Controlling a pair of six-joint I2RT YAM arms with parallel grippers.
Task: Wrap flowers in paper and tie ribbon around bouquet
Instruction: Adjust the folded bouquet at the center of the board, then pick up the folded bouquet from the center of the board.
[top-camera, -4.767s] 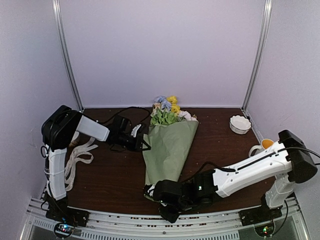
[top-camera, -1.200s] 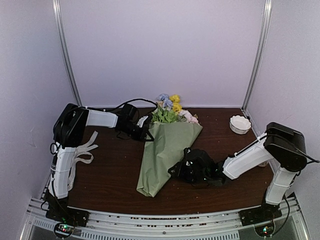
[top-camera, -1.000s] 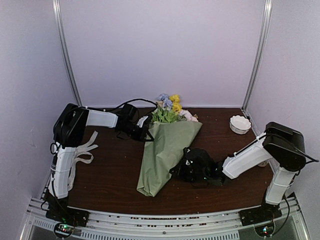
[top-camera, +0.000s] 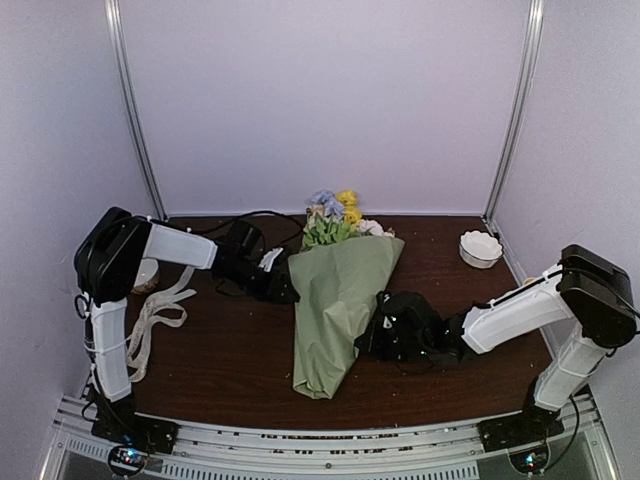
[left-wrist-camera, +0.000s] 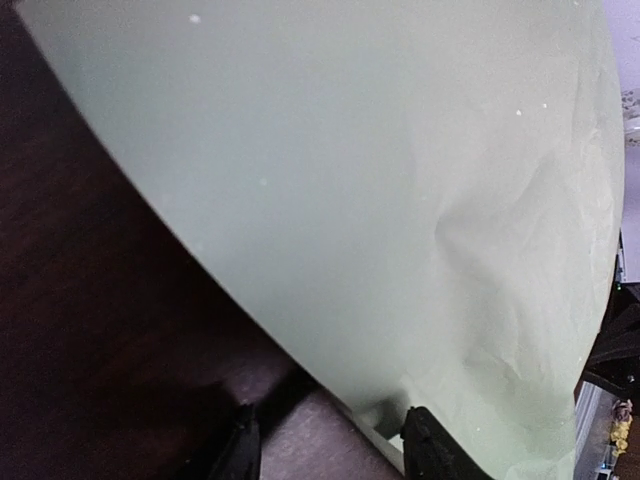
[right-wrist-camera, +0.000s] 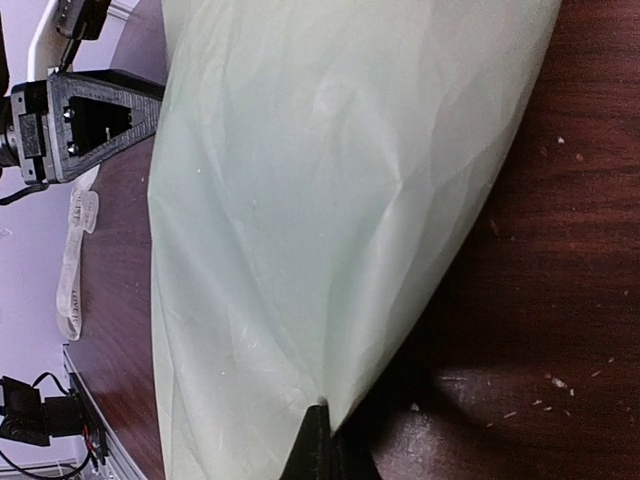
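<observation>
The bouquet lies on the table, a sage green paper cone with its narrow end toward me. The flowers, blue, yellow and pink with green leaves, stick out of its far end. My left gripper sits at the cone's upper left edge. In the left wrist view the left gripper is open, with the paper's edge between its fingers. My right gripper is at the cone's right edge; in the right wrist view the right gripper is shut, pinching the paper. The cream ribbon lies loose at the left.
A small white scalloped bowl stands at the back right. The dark wooden table has white walls close on three sides. Black cables trail behind the left arm. In the right wrist view the ribbon lies beyond the cone.
My left gripper has opened and is now closing on the paper's edge. My right gripper has shut on the cone's right edge. The cone's narrow end has swung slightly to the right.
</observation>
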